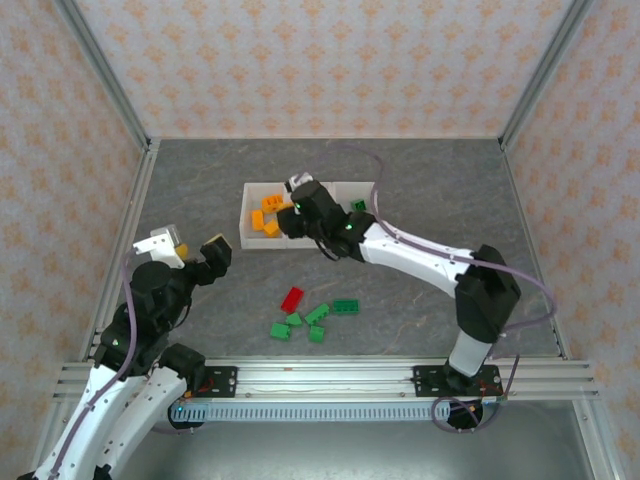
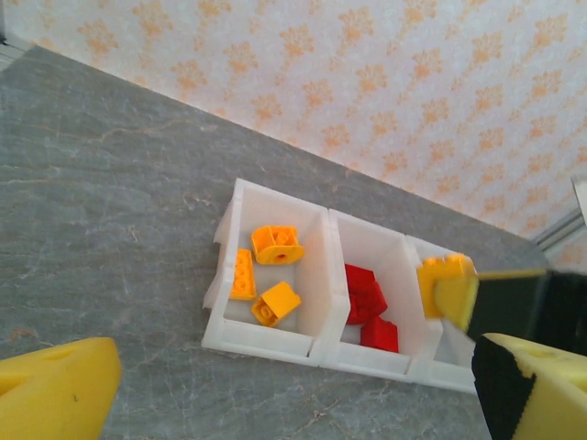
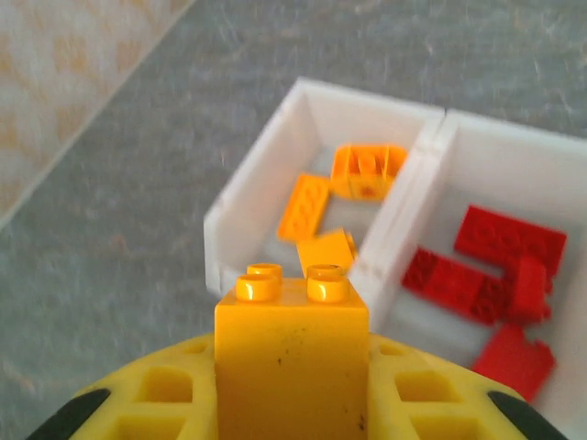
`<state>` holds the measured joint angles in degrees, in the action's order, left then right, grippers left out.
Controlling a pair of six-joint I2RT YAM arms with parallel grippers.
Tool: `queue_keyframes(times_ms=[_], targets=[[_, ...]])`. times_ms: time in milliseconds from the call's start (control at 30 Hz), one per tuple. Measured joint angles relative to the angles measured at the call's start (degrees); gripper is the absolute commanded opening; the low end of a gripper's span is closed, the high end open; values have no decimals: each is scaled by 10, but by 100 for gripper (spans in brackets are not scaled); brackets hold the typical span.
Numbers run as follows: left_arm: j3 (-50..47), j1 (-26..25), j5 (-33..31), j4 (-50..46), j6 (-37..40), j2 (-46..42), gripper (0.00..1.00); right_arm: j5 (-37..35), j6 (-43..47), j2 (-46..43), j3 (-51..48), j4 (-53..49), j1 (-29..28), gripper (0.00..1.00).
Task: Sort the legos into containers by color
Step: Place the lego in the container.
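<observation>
- Left gripper point(image 2: 292, 396): jaws spread wide, nothing between them, over the grey worktop point(image 1: 190, 180) to the left of the bins point(image 1: 247, 214).
- Left bin: three orange-yellow bricks point(image 2: 276, 244) inside.
- Right gripper point(image 1: 298, 207): clamped on one orange-yellow brick point(image 3: 292, 353), studs up, held above the row of bins.
- Middle bin: red bricks point(image 3: 500, 266) inside.
- Right bin: a green brick point(image 1: 358, 205) inside.
- Worktop in front of the bins: one red brick point(image 1: 291, 298) and several green bricks point(image 1: 345, 306), lying loose and close together.
</observation>
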<state>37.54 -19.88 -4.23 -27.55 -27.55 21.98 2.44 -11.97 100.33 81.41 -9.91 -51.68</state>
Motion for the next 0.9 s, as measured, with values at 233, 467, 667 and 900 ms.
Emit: queue_keyframes(times_ms=[233, 467, 667, 900], targets=[[-6, 0, -10, 0, 0, -4, 99, 6, -11, 170, 162, 15, 3, 25], [-10, 0, -7, 5, 0, -10, 99, 11, -4, 301, 301, -17, 9, 25], [-14, 0, -5, 16, 0, -17, 99, 25, -4, 344, 360, -38, 20, 52], [-15, 1, 8, 22, 1, -17, 99, 49, -20, 355, 416, -90, 22, 92]])
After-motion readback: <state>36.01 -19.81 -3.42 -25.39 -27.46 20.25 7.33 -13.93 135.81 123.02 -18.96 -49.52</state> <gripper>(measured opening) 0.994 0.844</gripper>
